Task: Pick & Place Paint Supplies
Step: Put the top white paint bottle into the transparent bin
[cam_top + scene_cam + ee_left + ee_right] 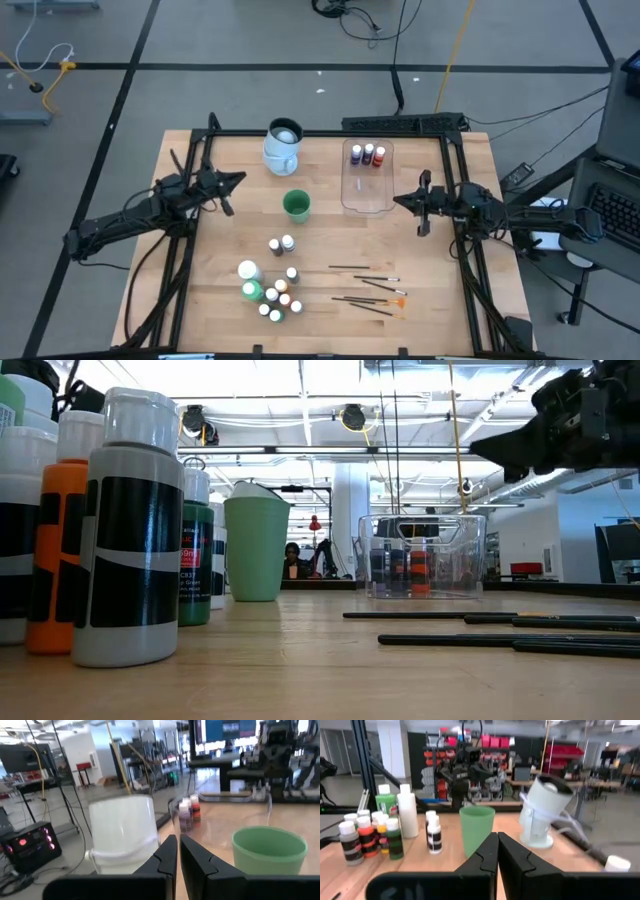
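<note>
Small paint bottles (272, 296) are clustered at the table's near edge, brushes (368, 288) laid beside them; three bottles (367, 155) stand in the clear tub (366, 198). Between them, a green cup (296, 205) and pale jug (283, 146) stand. The left gripper (233, 181) and right gripper (400, 200) are held with jaws pressed together, empty.

- Behind the left gripper (178, 851), the pale jug (125, 837) shows plainly.
- The tub (367, 172) ahead of the right gripper (402, 200) holds three bottles (367, 155); labels too small to read.
- Low view: brushes (480, 617) run off the edge.
</note>
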